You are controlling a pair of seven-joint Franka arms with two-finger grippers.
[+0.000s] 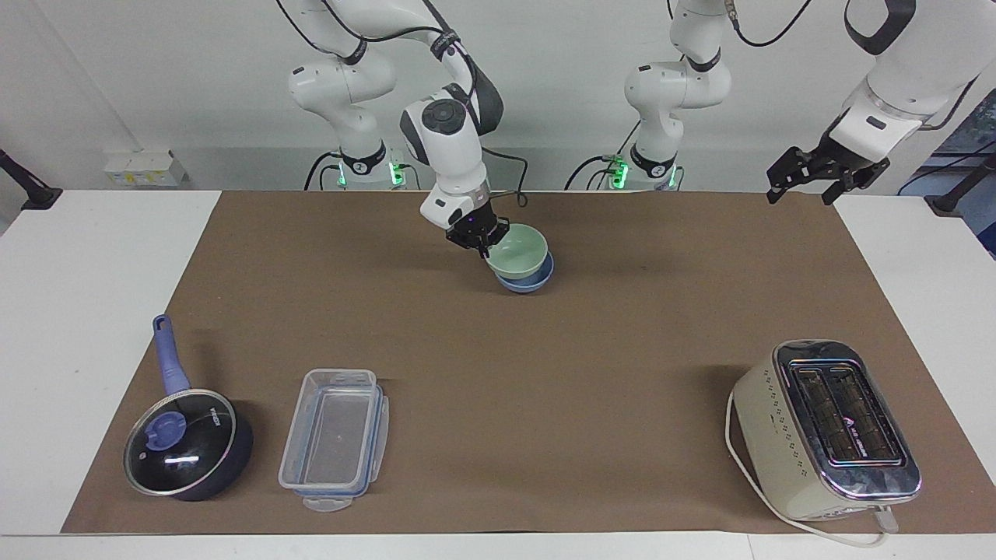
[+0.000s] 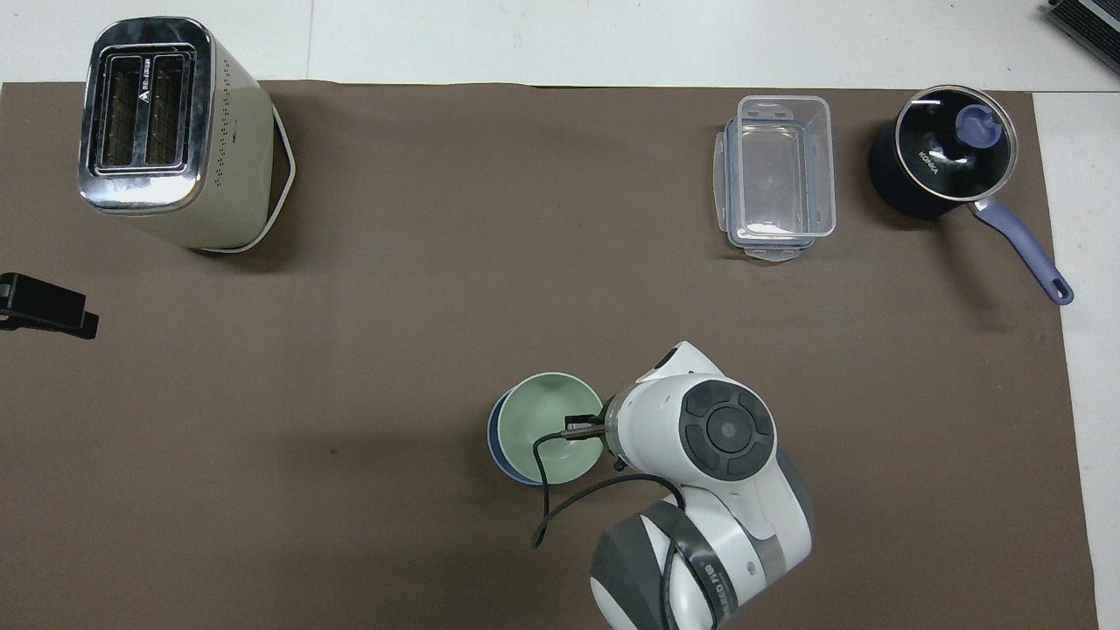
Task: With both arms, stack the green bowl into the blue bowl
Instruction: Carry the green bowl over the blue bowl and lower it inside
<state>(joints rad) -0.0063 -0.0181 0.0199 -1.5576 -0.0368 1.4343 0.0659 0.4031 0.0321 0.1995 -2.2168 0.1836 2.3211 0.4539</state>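
Note:
The green bowl [image 1: 520,250] is in my right gripper [image 1: 484,243], which is shut on the rim on the side toward the right arm's end of the table. The bowl sits low over the blue bowl [image 1: 538,280], with its bottom inside the blue bowl's rim and a slight tilt. In the overhead view the green bowl [image 2: 547,420] covers nearly all of the blue bowl [image 2: 497,448], and the right gripper [image 2: 582,426] is mostly hidden under its wrist. My left gripper [image 1: 809,187] waits in the air over the table edge at the left arm's end, empty, and shows in the overhead view [image 2: 48,306].
A cream toaster [image 1: 825,428] stands far from the robots toward the left arm's end. A clear plastic container [image 1: 334,435] and a dark blue lidded saucepan [image 1: 183,443] stand far from the robots toward the right arm's end. A brown mat [image 1: 591,373] covers the table.

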